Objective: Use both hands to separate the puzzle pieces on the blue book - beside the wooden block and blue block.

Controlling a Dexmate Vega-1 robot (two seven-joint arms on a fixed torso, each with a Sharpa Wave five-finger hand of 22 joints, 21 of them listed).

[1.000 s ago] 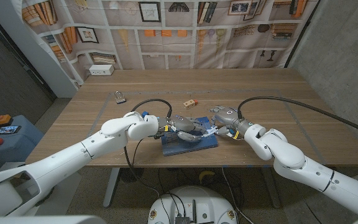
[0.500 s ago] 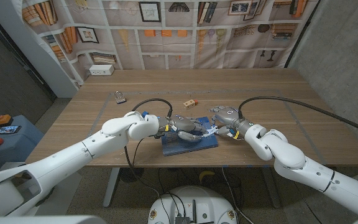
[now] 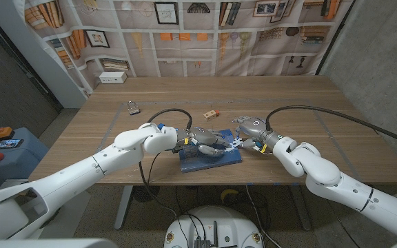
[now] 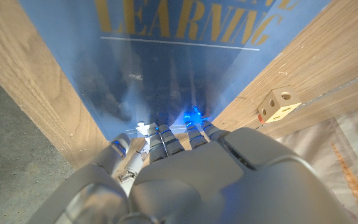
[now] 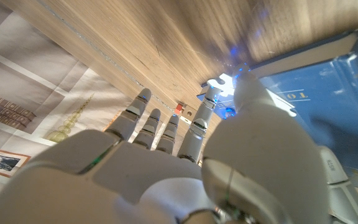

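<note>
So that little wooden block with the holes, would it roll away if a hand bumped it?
Probably not. The wooden block looks like a flat-faced cube lying on the table, so it would likely slide or tip over rather than roll. It looks small and likely light, so even a slight nudge might shift it.

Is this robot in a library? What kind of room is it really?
Probably a robot test room, not a real library. The bookshelves behind the wooden table look like a printed backdrop sheet hung over a bare concrete wall. The left hand and right hand work over a blue book.
</note>
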